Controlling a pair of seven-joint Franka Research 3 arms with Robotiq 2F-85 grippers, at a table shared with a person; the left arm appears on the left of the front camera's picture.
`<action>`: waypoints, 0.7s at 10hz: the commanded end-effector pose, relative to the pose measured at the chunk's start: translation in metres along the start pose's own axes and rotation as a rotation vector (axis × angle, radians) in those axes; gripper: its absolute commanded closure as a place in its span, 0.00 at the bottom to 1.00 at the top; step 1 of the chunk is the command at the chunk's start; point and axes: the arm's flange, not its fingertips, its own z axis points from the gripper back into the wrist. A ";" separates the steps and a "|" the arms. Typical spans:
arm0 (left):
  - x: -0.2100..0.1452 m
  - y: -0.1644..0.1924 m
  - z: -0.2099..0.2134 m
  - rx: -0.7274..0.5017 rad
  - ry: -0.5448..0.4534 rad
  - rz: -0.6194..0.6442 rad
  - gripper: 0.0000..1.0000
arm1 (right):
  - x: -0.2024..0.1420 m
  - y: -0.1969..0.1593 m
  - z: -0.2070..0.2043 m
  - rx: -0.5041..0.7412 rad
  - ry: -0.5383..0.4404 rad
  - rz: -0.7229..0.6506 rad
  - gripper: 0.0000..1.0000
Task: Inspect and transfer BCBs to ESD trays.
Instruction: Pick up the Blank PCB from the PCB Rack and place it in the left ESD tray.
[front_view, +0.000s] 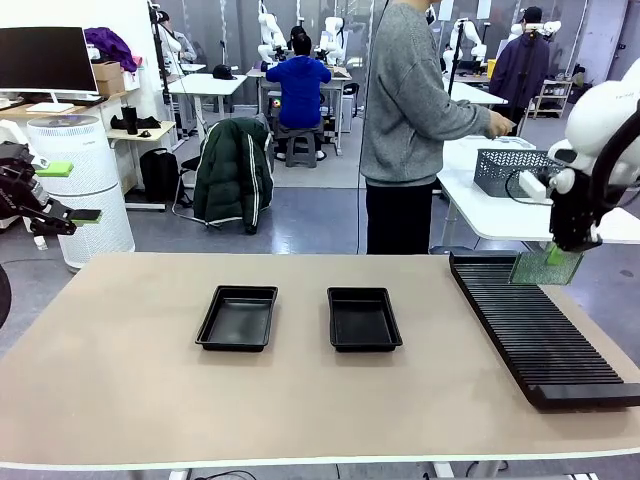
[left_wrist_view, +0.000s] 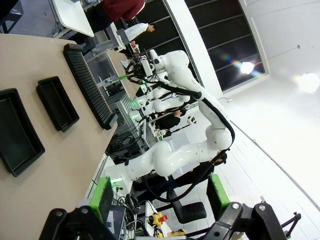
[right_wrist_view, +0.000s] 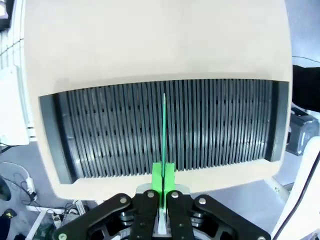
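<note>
Front: right gripper (front_view: 557, 252) was clamped on a BCB (front_view: 543, 269) above the far end of the rack (front_view: 540, 330). Two trays (front_view: 238, 318) (front_view: 364, 320) sat empty mid-table.
Left wrist: left gripper (left_wrist_view: 160, 200) gaped wide, holding nothing.
Right wrist: BCB (right_wrist_view: 163, 125) was pinched edge-on, upright over the rack (right_wrist_view: 100, 130).

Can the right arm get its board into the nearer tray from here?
Probably yes: the right gripper holds the board above the rack, and only flat table lies between it and the empty tray.
</note>
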 end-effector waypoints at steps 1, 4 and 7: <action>-0.001 -0.002 -0.001 0.007 -0.013 -0.005 0.00 | 0.010 0.001 0.033 0.044 0.040 -0.045 0.98; -0.001 -0.002 -0.001 0.007 -0.013 -0.005 0.00 | 0.011 0.001 0.084 0.067 0.005 -0.086 0.98; -0.001 -0.002 -0.001 0.007 -0.013 -0.005 0.00 | 0.006 0.003 0.121 0.049 -0.008 -0.112 0.98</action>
